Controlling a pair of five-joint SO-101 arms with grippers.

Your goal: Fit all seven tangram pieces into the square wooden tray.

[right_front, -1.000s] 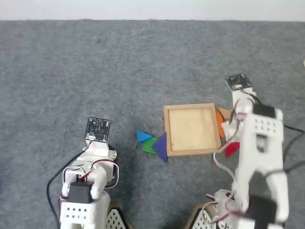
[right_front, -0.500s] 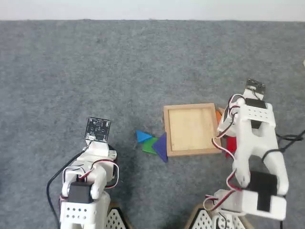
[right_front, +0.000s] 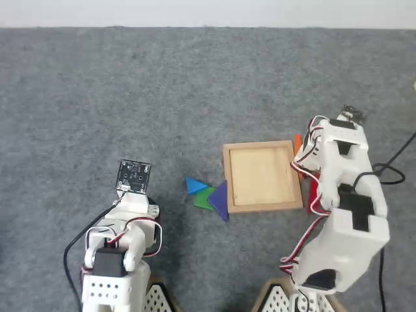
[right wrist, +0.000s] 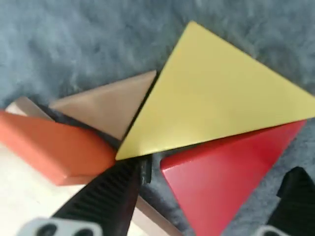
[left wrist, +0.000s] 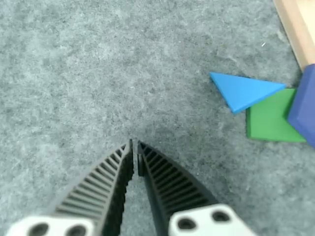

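The square wooden tray lies with nothing inside it. Left of it sit a blue triangle, a green piece and a purple piece. These are the blue triangle, green piece and purple piece ahead of my left gripper, which is shut on nothing over bare carpet. My right arm hangs over the pieces right of the tray. There my right gripper stands open astride a red triangle, beside a yellow triangle, a tan triangle and an orange piece.
Grey carpet covers the table, with wide free room at the back and left. The orange piece and red triangle peek out beside the right arm. The tray's corner lies past the purple piece.
My right arm has swung right and tipped down over the pieces beside the tray, hiding more of them. The left arm has kept still.
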